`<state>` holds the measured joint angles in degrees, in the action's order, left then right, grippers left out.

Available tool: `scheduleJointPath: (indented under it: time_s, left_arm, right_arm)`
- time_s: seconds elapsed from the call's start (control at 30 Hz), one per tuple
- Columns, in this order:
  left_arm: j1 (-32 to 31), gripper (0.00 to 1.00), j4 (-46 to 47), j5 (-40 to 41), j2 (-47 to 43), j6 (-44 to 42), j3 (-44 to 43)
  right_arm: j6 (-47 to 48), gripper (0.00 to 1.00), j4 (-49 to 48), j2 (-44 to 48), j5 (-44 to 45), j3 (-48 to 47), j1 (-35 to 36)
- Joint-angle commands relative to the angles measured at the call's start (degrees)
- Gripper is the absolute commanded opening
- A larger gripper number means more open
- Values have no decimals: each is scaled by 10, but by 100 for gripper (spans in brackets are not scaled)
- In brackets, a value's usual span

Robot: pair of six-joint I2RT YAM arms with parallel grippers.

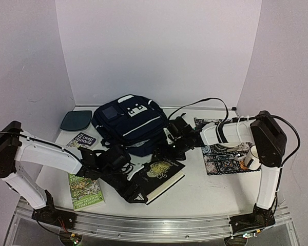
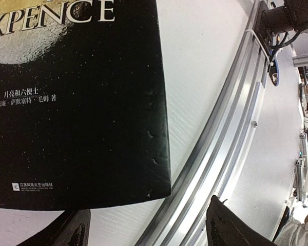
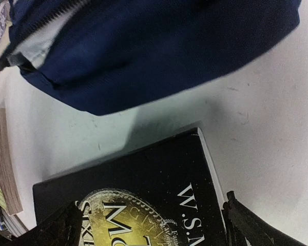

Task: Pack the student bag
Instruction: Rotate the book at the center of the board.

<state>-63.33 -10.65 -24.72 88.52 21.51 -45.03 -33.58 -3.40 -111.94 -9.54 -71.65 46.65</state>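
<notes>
The student bag (image 1: 128,123), navy with white stripes and patches, lies at the back middle of the table; its navy side and a zip show in the right wrist view (image 3: 154,51). A black book with a gold emblem (image 1: 161,174) lies flat in front of it. My left gripper (image 1: 135,179) is open over the book's near left corner (image 2: 82,113), with the fingers (image 2: 231,225) wide apart. My right gripper (image 1: 167,151) is open over the book's far edge (image 3: 159,184), between the book and the bag, holding nothing.
A green book (image 1: 84,192) and a second book (image 1: 82,139) lie at the left. A dark teal flat pad (image 1: 76,120) lies at the back left. A patterned mat (image 1: 223,151) with a white mug (image 1: 251,156) is at the right. The metal rail (image 2: 220,154) runs along the near edge.
</notes>
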Motion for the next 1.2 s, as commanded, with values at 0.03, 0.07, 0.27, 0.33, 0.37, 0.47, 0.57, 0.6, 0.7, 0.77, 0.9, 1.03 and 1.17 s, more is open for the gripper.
scheduleJointPath:
  time_s: [0.03, 0.07, 0.27, 0.33, 0.37, 0.47, 0.57, 0.6, 0.7, 0.77, 0.9, 1.03, 1.17]
  left_arm:
    - [7, 84, -22, 84, -68, -15, -30]
    - [9, 85, -38, 95, -69, -20, -36]
    - [34, 87, -93, 60, -51, -65, -72]
    - [37, 87, -109, 48, -44, -83, -82]
    - [40, 87, -115, 53, -41, -89, -87]
    - [71, 87, -123, 63, -32, -101, -99]
    - [125, 87, -122, 64, 0, -113, -118]
    - [139, 87, -123, 66, 15, -118, -128]
    - [163, 87, -120, 74, 63, -137, -163]
    - [167, 86, -117, 76, 95, -150, -187]
    - [175, 86, -109, 76, 156, -162, -225]
    - [179, 84, -107, 74, 196, -156, -243]
    - [178, 82, -96, 33, 208, -144, -235]
  right_arm:
    - [24, 97, 50, 46, 25, -8, 7]
    - [22, 98, 56, 60, 37, 3, 7]
    - [-20, 98, 66, 153, 93, 91, 7]
    - [-48, 98, 66, 186, 117, 124, 8]
    - [-67, 98, 66, 201, 125, 140, 8]
    - [-127, 98, 38, 242, 135, 195, 8]
    - [-185, 98, -26, 273, 136, 259, 15]
    - [-201, 98, -43, 277, 137, 275, 18]
    - [-240, 98, -97, 277, 135, 313, 31]
    - [-266, 98, -133, 270, 133, 329, 40]
    - [-304, 98, -188, 242, 134, 342, 55]
    - [-332, 98, -225, 208, 130, 342, 66]
    - [-338, 98, -237, 178, 124, 331, 70]
